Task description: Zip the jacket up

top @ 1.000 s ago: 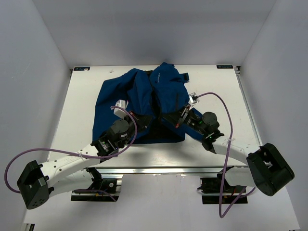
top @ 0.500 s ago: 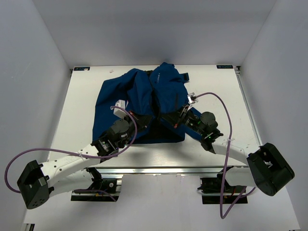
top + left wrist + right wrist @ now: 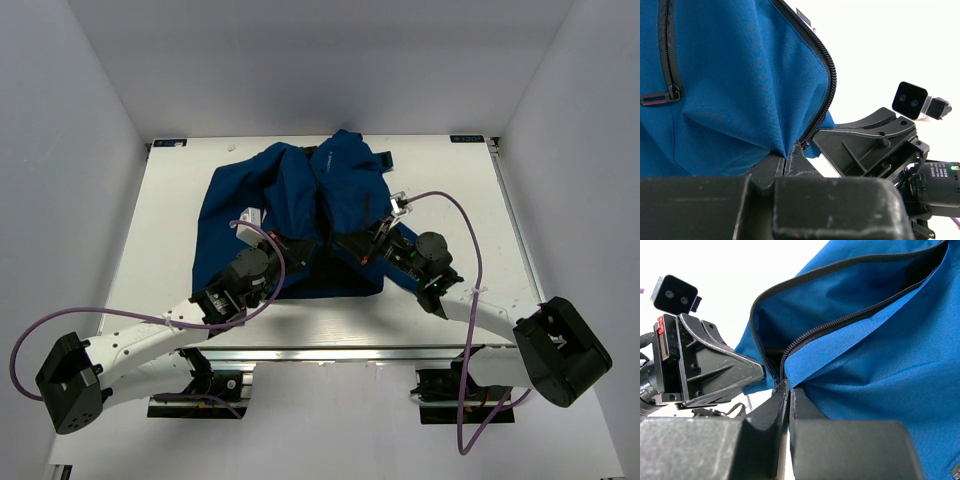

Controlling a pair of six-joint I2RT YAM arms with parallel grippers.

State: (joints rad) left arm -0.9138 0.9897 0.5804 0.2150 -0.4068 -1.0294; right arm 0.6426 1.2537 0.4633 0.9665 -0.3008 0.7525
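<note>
Jacket [image 3: 300,200] bunched just beyond both hands, left hand [image 3: 788,158] clenched on one zipper edge, right hand [image 3: 789,388] pinching the other.

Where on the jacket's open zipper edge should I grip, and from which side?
The bottom end of the zipper teeth, from the hem side nearest the arms: the jacket lies hem toward them and the teeth converge there. The left claw and right claw pinch there.

Left arm [image 3: 150,335], right arm [image 3: 480,310]: white links, black joints. Bulky black housing [image 3: 560,350] on each. Purple cable [image 3: 478,260] loops along each arm. Left pincer [image 3: 787,159], right pincer [image 3: 789,385]: matte black fingers, scuffed. Black camera box [image 3: 910,100], twin lenses. Red tab [image 3: 660,325]; green light [image 3: 954,168].
</note>
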